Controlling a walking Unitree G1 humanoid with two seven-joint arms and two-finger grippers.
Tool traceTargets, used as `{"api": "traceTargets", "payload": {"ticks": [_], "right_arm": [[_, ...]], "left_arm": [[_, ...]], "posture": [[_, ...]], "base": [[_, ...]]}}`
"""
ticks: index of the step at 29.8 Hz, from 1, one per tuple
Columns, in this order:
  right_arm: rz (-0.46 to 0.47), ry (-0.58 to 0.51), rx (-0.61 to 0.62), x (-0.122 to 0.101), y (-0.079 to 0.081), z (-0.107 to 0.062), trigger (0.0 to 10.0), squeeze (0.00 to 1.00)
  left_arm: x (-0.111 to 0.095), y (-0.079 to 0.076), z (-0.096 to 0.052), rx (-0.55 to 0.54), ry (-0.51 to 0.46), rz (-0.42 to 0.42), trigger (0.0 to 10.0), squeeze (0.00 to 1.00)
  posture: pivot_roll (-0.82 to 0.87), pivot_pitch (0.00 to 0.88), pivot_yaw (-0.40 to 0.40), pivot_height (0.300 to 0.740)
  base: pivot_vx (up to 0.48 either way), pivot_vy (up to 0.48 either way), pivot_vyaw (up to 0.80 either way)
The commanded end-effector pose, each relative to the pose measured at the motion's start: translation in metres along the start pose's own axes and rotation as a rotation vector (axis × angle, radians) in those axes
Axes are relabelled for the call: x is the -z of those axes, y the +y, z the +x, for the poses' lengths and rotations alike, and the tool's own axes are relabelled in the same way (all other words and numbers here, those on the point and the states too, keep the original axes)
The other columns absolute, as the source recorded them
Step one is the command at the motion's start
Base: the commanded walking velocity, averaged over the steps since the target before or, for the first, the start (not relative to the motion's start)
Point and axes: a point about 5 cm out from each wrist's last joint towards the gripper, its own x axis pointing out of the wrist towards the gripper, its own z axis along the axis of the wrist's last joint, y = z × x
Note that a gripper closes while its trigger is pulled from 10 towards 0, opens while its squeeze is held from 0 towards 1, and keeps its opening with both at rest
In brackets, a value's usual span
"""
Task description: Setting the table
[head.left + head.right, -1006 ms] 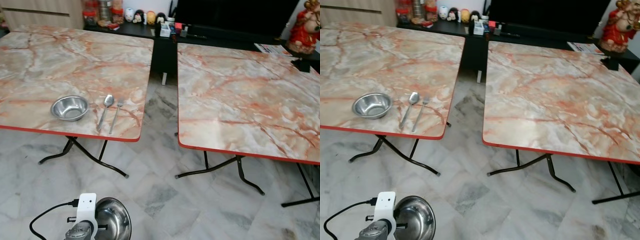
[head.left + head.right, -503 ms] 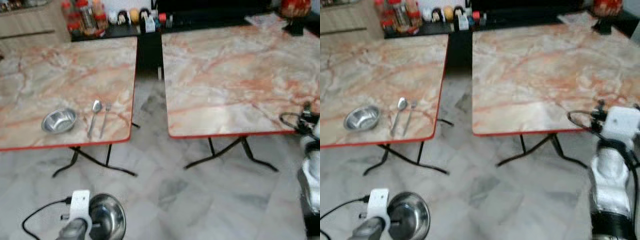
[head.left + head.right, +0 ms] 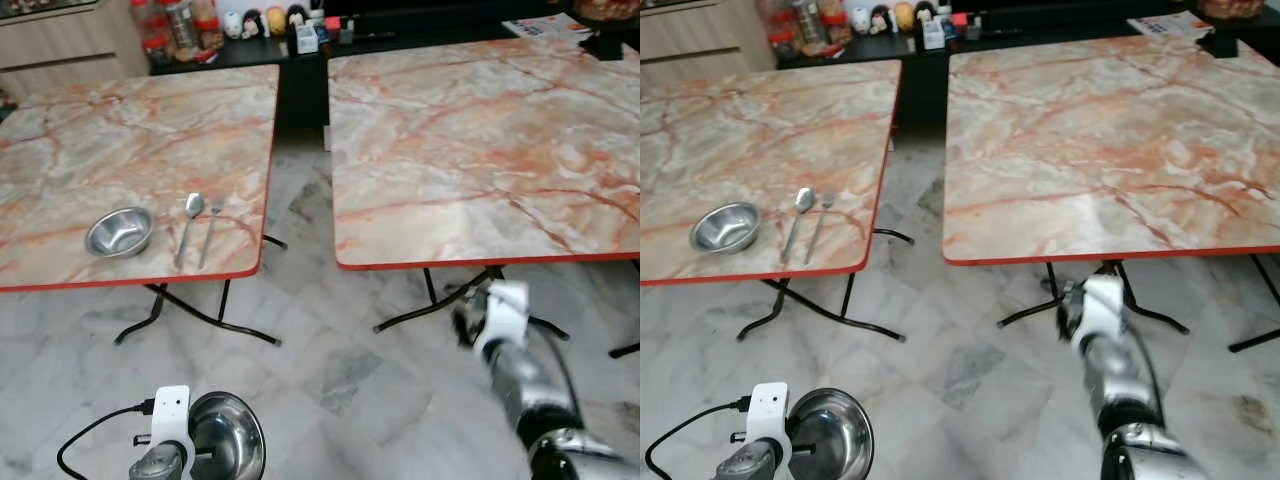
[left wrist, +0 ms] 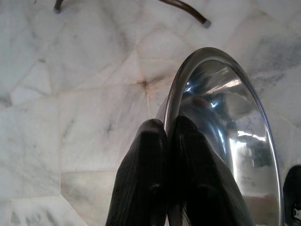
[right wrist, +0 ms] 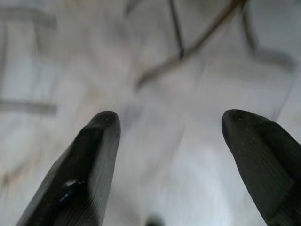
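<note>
Two square marble-patterned tables with thin red edges stand side by side on black folding legs: the left table (image 3: 130,130) toward 10 o'clock, the right table (image 3: 480,130) toward 1 o'clock. A narrow lane of floor (image 3: 330,370) runs between their inner edges toward 12 o'clock, and the pale veined marble tiles spread wide and open in front of both near edges. The right table's top is bare and glossy.

Near the left table's front edge sit a round steel bowl (image 3: 119,231), and just beside it a spoon (image 3: 187,226) and a fork (image 3: 210,230), lying parallel and apart, handles pointing at the edge.

The left end effector (image 4: 167,129), at 7 o'clock high over the floor, is closed on the rim of a held bowl (image 3: 228,450), shiny steel, tilted on edge, one finger on each side of the rim. The right end effector (image 5: 171,127) hangs at 4 o'clock below the right table's front edge, fingers spread wide with nothing between them, blurred floor and table legs beyond.
</note>
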Motion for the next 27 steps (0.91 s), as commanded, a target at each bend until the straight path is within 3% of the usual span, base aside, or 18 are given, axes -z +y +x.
{"api": "traceTargets", "payload": {"ticks": [1, 5, 14, 18, 21, 27], "right_arm": [[0.007, 0.048, -0.013, 0.011, 0.002, -0.001, 10.0, 0.00], [-0.030, 0.154, -0.053, 0.044, 0.010, -0.005, 10.0, 0.00], [-0.119, 0.192, -0.090, 0.061, 0.015, -0.009, 10.0, 0.00], [-0.154, 0.223, -0.089, 0.070, 0.009, -0.012, 10.0, 0.00], [-0.206, 0.223, -0.104, 0.066, 0.008, -0.011, 10.0, 0.00], [-0.183, 0.173, -0.130, 0.049, 0.011, -0.006, 10.0, 0.00]], "left_arm": [[0.006, 0.006, -0.002, -0.025, 0.030, -0.022, 10.0, 0.00], [0.006, 0.009, -0.002, -0.036, 0.030, -0.070, 10.0, 0.00], [0.015, 0.020, -0.005, -0.034, 0.045, -0.071, 10.0, 0.00], [0.023, 0.023, -0.008, -0.037, 0.058, -0.070, 10.0, 0.00], [0.028, 0.022, -0.010, -0.035, 0.068, -0.069, 10.0, 0.00], [0.032, 0.009, -0.010, -0.029, 0.072, -0.090, 10.0, 0.00]], "posture": [[-0.06, 0.065, 0.096, 0.740], [-0.06, 0.064, 0.088, 0.740], [-0.05, 0.064, 0.081, 0.740], [-0.05, 0.064, 0.081, 0.740], [-0.06, 0.067, 0.088, 0.740], [-0.05, 0.061, 0.074, 0.740]], "base": [[0.000, 0.000, 0.00], [0.000, 0.000, 0.00], [0.000, 0.000, 0.00], [0.000, 0.000, 0.00], [0.000, 0.000, 0.00], [0.000, 0.000, 0.00]]}}
